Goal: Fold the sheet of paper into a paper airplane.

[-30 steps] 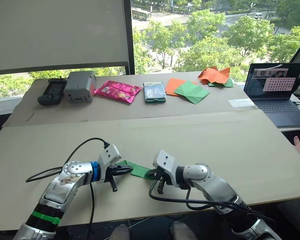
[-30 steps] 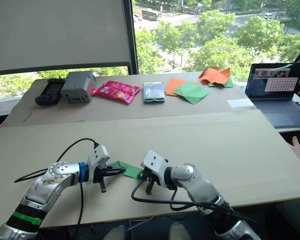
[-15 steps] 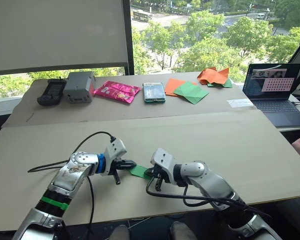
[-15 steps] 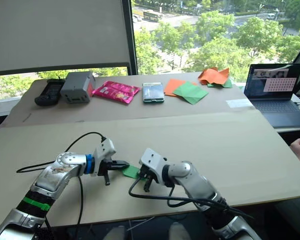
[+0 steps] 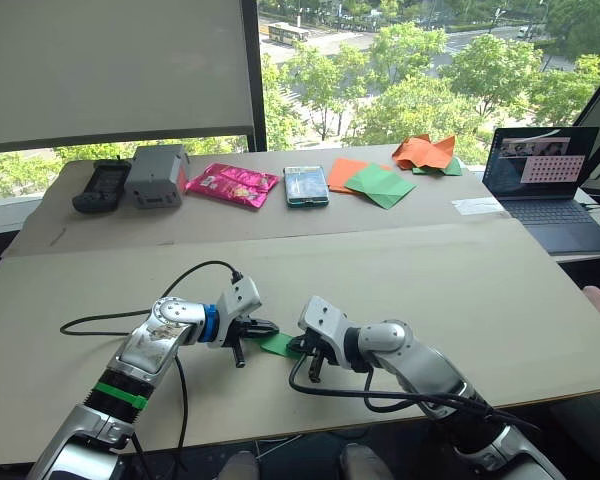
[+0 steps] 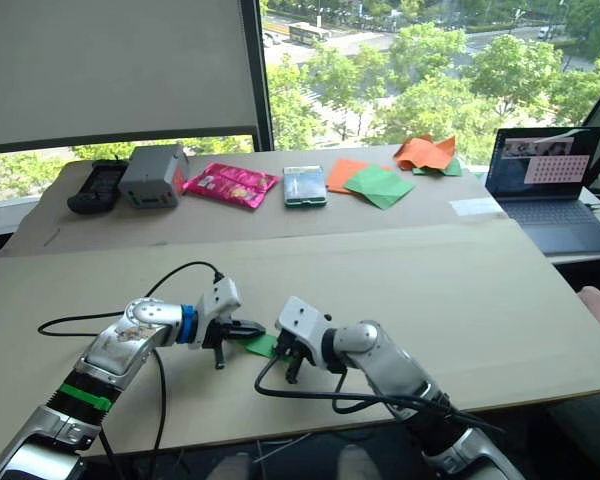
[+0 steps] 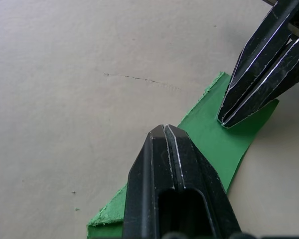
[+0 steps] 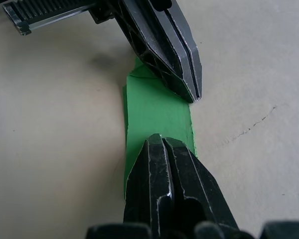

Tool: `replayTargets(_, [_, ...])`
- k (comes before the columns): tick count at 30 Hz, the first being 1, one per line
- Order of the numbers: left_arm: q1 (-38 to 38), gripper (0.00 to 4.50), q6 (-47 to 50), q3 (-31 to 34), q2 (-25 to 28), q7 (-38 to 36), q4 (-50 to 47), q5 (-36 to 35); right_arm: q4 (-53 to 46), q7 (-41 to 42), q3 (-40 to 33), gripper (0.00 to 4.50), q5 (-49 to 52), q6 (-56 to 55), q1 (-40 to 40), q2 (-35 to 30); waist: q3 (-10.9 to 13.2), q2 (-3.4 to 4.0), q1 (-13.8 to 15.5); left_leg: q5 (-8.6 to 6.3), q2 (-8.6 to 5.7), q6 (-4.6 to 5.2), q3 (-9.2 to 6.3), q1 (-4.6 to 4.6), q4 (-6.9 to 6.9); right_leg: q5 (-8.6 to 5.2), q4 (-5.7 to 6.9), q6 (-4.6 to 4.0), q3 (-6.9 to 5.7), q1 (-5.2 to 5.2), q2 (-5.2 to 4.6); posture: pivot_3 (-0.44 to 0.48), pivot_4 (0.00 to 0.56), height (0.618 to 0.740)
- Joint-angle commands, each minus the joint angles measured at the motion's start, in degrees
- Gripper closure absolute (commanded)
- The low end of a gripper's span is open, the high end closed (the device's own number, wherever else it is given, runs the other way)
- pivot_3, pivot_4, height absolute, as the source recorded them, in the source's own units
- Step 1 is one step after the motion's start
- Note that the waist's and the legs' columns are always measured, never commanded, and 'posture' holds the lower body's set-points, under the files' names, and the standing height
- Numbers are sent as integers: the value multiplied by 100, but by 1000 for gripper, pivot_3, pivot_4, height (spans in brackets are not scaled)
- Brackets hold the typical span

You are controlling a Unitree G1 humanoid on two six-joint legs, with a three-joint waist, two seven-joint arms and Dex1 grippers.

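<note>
From the head cameras, the paper airplane (image 5: 278, 344) lies flat on the big tan table (image 5: 460, 290), a small narrow strip of folded green near the front edge, with a gripper at each end. The left gripper (image 5: 264, 327) meets it at its 9 o'clock end and the right gripper (image 5: 302, 349) at its 3 o'clock end, the two tips near each other over the paper. Toward 12 o'clock, along the far board by the window, sit a dark controller (image 5: 93, 186), a grey box (image 5: 155, 172), a pink foil packet (image 5: 233, 183), a phone-like slab (image 5: 306, 184), flat orange and green sheets (image 5: 375, 180) and some crumpled orange paper (image 5: 425, 151); a laptop (image 5: 540, 180) stands open at about 2 o'clock. In the left wrist view, that arm's own fingers (image 7: 162, 164) are pressed together with the tip down on the green strip (image 7: 212, 137), and the other gripper's closed tip (image 7: 229, 117) bears on the strip's far end. In the right wrist view, the fingers (image 8: 162, 164) are likewise pressed together over the paper (image 8: 154, 107), the left tip (image 8: 192, 92) closed at the opposite end.
</note>
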Motion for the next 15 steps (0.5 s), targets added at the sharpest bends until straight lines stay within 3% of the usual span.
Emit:
replayTargets(1, [42, 4500, -137, -68, 3, -46, 27, 118, 577, -134, 245, 4485, -288, 406, 172, -101, -1, 1, 0, 0, 0, 0, 0, 0, 0, 0, 0, 0, 0, 0, 0, 0, 150, 721])
replayTargets(15, [332, 4500, -448, -168, 262, -153, 353, 481, 460, -148, 278, 4485, -266, 488, 164, -115, -43, 22, -7, -1, 0, 0, -1, 5, 0, 0, 0, 0, 0, 3, 0, 0, 150, 721])
